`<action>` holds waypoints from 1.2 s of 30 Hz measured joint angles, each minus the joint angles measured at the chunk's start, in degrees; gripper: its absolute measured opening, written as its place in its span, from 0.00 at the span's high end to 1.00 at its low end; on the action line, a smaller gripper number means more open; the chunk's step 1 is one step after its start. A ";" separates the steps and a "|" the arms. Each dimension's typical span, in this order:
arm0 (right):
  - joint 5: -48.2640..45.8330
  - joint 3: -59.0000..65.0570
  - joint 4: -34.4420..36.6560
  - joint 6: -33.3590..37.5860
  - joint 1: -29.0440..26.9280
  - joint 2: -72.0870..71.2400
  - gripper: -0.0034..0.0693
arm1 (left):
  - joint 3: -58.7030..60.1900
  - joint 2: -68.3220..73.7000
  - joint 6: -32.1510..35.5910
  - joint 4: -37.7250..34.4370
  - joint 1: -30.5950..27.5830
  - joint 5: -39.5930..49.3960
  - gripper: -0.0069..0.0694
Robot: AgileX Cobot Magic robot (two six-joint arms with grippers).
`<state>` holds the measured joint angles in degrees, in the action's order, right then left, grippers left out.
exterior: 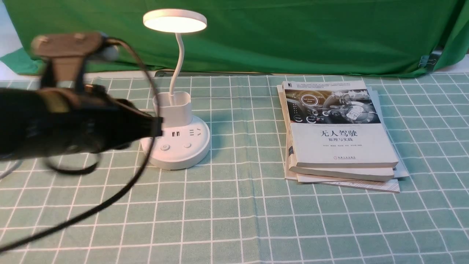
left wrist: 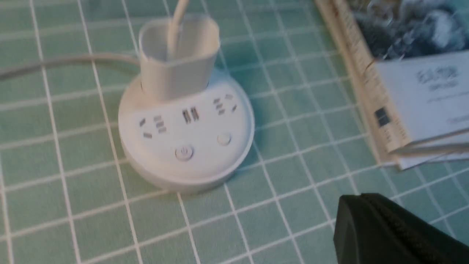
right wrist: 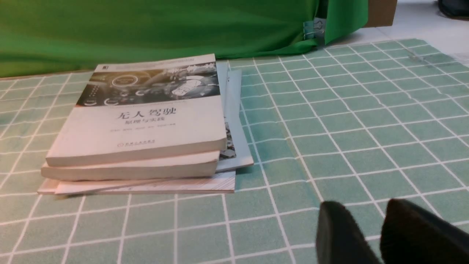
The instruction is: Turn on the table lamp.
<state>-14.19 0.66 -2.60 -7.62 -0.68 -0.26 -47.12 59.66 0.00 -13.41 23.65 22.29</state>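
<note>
We see a pale green checked tablecloth [exterior: 234, 220] filling the tabletop, with a green backdrop [exterior: 293, 36] hanging behind it. The table lamp [exterior: 177, 121] stands left of centre on the cloth, well apart from a stack of books [exterior: 337, 139] to its right. It is white all over, with a round base carrying sockets, an open cup above, a thin curved neck and a flat disc head that glows. The left gripper [exterior: 158, 126], blurred in the front view, sits clenched and empty. There its tip overlaps the base's left edge, yet its wrist view shows it clear of the lamp. The right gripper [right wrist: 364, 205] hangs low over the cloth, fingers slightly parted, grasping nothing. Two small buttons [exterior: 165, 147] sit at the base's front, and a metal clip [exterior: 428, 60] pinches the backdrop
</note>
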 joint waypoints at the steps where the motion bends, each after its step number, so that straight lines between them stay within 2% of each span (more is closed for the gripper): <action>1: 0.00 0.00 0.00 0.00 0.00 0.00 0.62 | 0.37 -0.78 0.47 0.00 0.00 -0.29 0.91; 5: 0.00 0.00 0.00 0.00 0.00 0.00 0.62 | 9.55 -17.26 2.76 0.00 0.00 -7.37 0.91; 9: 0.06 0.00 0.00 0.00 0.00 0.00 0.62 | 16.84 -27.96 3.15 0.07 0.00 -11.17 0.91; 14: 0.06 0.00 0.00 0.00 0.00 0.00 0.62 | 24.46 -35.49 3.15 1.33 0.00 -13.15 0.91; 25: 0.00 0.00 0.00 0.00 0.00 0.00 0.62 | 29.11 -37.12 3.31 2.58 0.00 -16.66 0.91; 36: 0.00 0.00 0.00 0.00 0.00 0.00 0.62 | 29.11 -37.22 4.95 3.28 0.00 -26.13 0.91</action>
<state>-14.20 0.66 -2.60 -7.62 -0.68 -0.26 -18.01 22.44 4.95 -10.12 23.65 -3.84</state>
